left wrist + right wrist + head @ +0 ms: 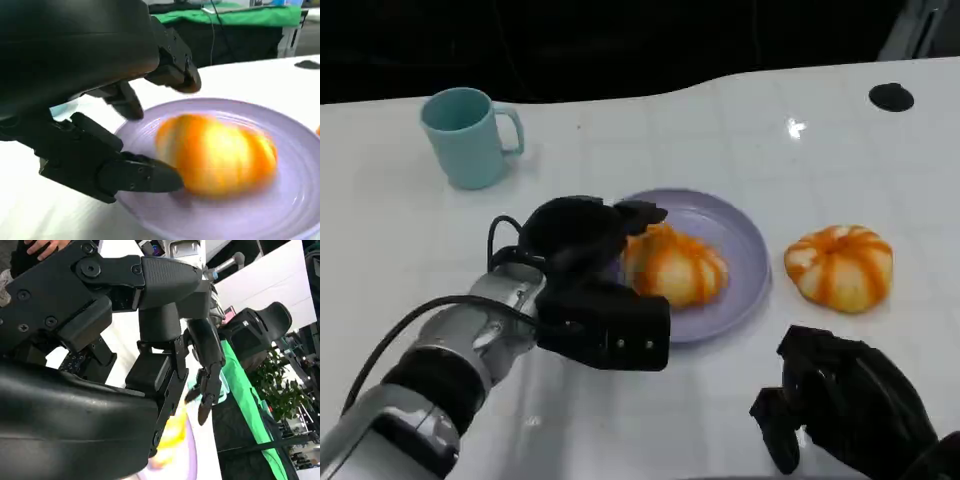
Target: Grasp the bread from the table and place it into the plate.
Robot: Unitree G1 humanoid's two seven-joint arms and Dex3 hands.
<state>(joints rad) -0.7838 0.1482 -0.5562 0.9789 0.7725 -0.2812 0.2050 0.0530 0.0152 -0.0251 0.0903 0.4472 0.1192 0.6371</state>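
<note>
In the head view the bread [675, 268] lies in the purple plate [745, 250] with the left hand [582, 240] beside it, while the right hand [845, 405] hovers above the tabletop [620, 140], fingers curled on nothing. The left wrist view shows the left hand's fingers [135, 175] spread around the bread, one fingertip touching it.

Bright overhead glare — blurred bread [216, 152]

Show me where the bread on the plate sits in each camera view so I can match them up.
Head view: the bread on the plate lies mid-frame, at the left hand.
Left wrist view: blurred orange, centre-right, just ahead of the fingers.
Right wrist view: a yellow blur low in the frame, past the right hand.
Shared landmark: the purple plate.
</note>
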